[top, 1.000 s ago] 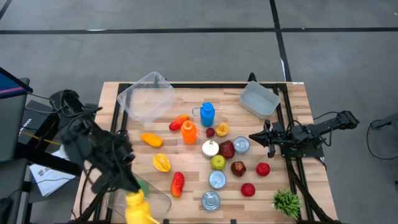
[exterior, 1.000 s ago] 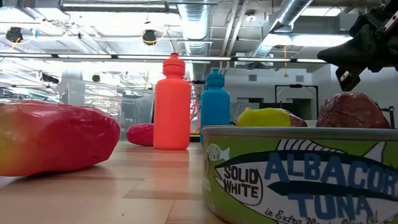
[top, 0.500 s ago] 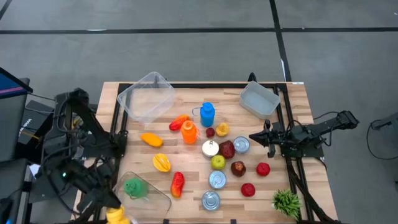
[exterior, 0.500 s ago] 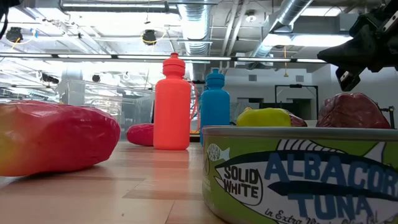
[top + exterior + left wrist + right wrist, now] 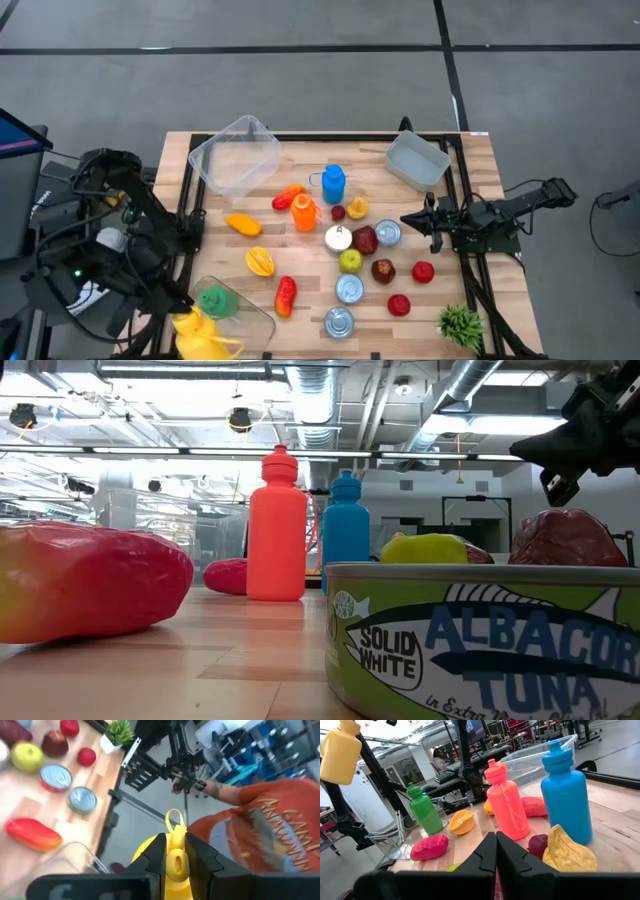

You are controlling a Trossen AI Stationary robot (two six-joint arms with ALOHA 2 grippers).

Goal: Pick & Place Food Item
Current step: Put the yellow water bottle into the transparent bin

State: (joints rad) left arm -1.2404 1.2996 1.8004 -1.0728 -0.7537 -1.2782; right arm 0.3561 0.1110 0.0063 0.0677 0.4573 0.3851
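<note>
My left gripper [image 5: 190, 322] hangs over the table's near left corner, shut on a yellow bottle [image 5: 205, 336] that also shows high up in the right wrist view [image 5: 340, 752]. A green bottle [image 5: 215, 302] stands upright in a clear container [image 5: 255, 322] just beside it. Food items lie mid-table: a red pepper [image 5: 285, 295], an orange piece [image 5: 260, 262], a green apple [image 5: 350, 261] and cans [image 5: 349, 288]. My right gripper [image 5: 405, 222] rests shut at the table's right, nothing between its fingers. My left gripper pinches the yellow bottle's upper part [image 5: 175, 864] between its two fingers, one on each side. The cap with its loop [image 5: 173, 821] sticks out past the fingertips. The bottle is lifted clear of the table.
A large clear tub [image 5: 235, 155] stands at the far left and a grey tub [image 5: 418, 160] at the far right. Orange [image 5: 303, 212] and blue [image 5: 334, 183] bottles stand mid-table, a small plant [image 5: 460, 324] at the near right. A person in an orange shirt [image 5: 265, 830] is beyond the near edge.
My left arm has swung off the near-left container toward the table's left edge, rising and turning, with the yellow bottle still in its fingers. The green bottle in the container, covered by the arm before, now shows.
</note>
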